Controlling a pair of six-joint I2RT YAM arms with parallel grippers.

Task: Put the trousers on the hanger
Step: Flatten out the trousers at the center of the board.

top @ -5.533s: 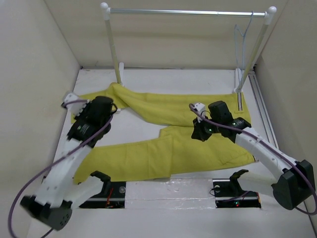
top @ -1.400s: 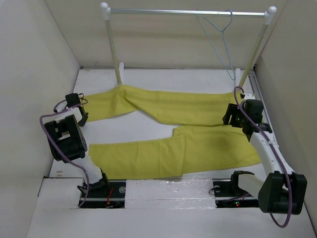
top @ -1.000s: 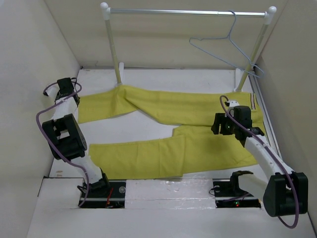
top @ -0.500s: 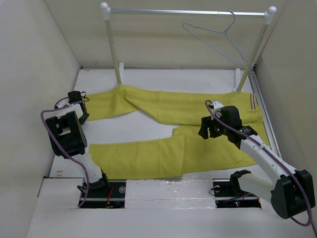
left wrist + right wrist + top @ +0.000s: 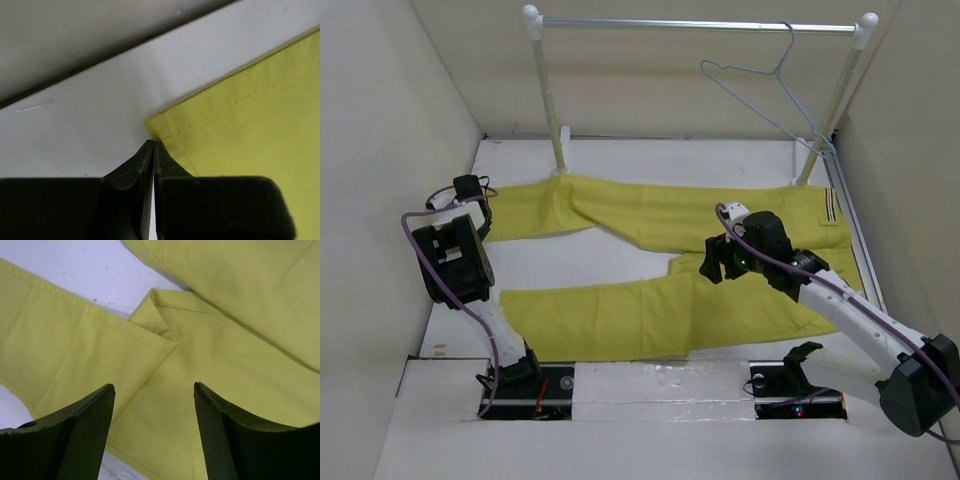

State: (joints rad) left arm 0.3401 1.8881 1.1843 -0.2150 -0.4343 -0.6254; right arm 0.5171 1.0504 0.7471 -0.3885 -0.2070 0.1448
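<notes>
Trousers (image 5: pixel 680 215) flat, hanger (image 5: pixel 760 112) hung, right pincer (image 5: pixel 152 386) spread, left pincer (image 5: pixel 151 145) seemingly closed

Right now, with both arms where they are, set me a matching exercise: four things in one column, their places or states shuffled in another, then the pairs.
1. hanger
2. trousers
3. left gripper
4. right gripper

A. open, above where the two legs fork
B. hooked on the rail
C. shut, tips at a hem corner
D. spread flat on the table

Pairs: 1-B, 2-D, 3-C, 4-A
</notes>
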